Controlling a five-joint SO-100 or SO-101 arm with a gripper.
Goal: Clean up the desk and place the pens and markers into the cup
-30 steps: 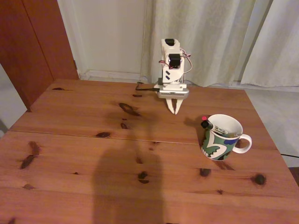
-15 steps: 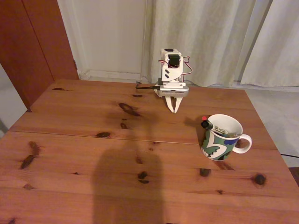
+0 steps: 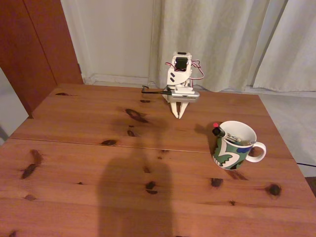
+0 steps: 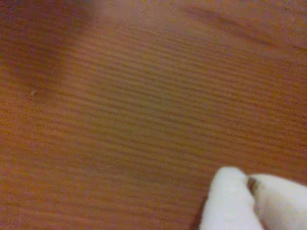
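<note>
The white mug (image 3: 235, 145) with green, white and dark blue pattern stands on the right of the reddish-brown desk (image 3: 98, 163) in the fixed view. Pens lean inside it: a black pen with a red end (image 3: 217, 129) pokes over the left rim, and other slim sticks (image 3: 238, 138) lie across the inside, too small to tell apart. My white gripper (image 3: 177, 115) hangs at the back of the desk, up and left of the mug, pointing down, shut and holding nothing. The wrist view shows its fingertips (image 4: 230, 201) pressed together over bare wood (image 4: 144, 120).
Dark knots (image 3: 136, 115) dot the planks. A black cable (image 3: 153, 90) runs to the silver camera on the gripper at the back edge. Pale curtains (image 3: 222, 39) and a wooden door (image 3: 34, 44) stand behind the desk. A shadow (image 3: 136, 197) falls across the front middle.
The arm has folded back and lowered slightly, and the shut gripper has drifted a little left toward its base. The mug and pens have not moved.
</note>
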